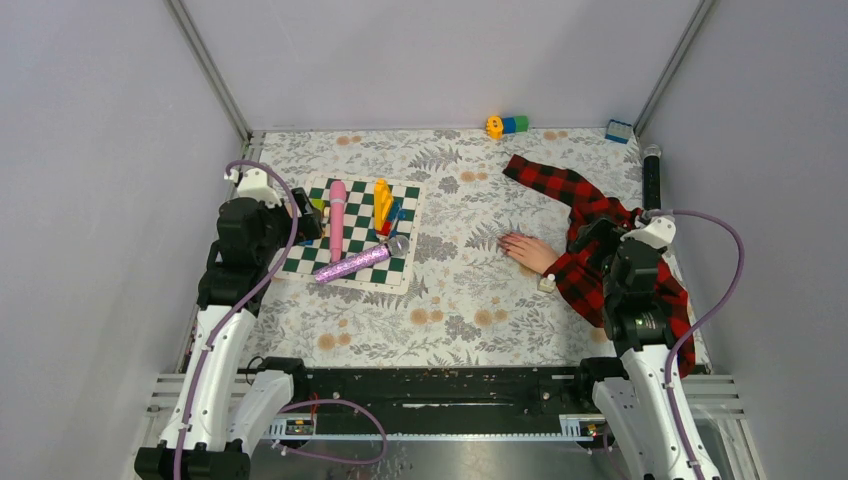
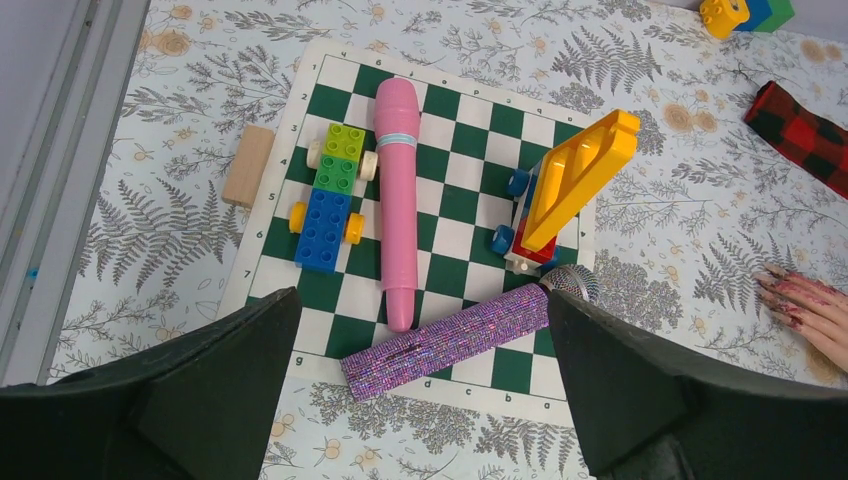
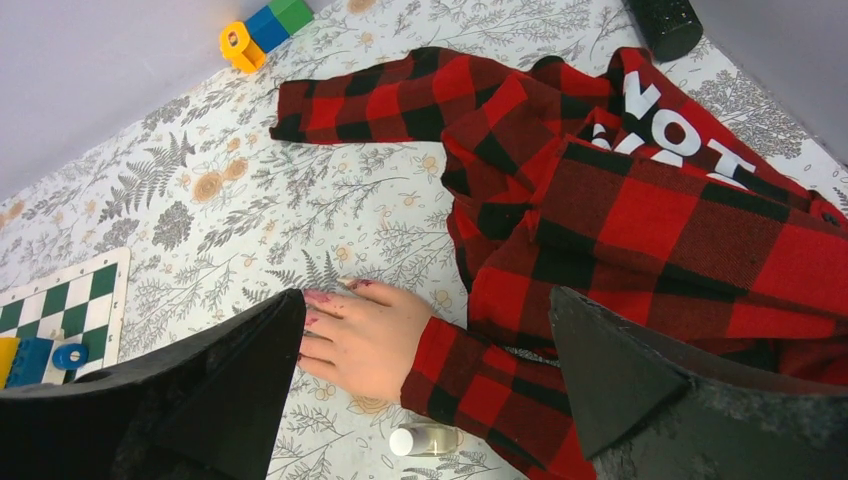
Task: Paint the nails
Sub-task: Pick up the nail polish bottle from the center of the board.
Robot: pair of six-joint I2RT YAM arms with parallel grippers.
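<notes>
Two tools, both spread wide apart, neither clamped on anything.

Under the left tool: one green-and-white chessboard mat on the floral worktop. On the mat, four things:
- one pink toy microphone, lying lengthwise
- one purple glitter microphone, lying across the near edge just beside the pink one's end
- one yellow toy vehicle with blue wheels
- one brick car of green and blue bricks, touching the pink microphone's side

Just off the mat's left edge: one wooden block.

Under the right tool: one dummy hand, palm down, fingers toward the mat, in one red-and-black plaid shirt. At the fingertips, the nails, reddish-pink and smudged; exact count not clear.

Just beside the cuff: one small white-capped bottle standing upright.

Along the far edge: one yellow, blue and green brick cluster and one blue brick. At the right edge: one black cylinder.
</notes>
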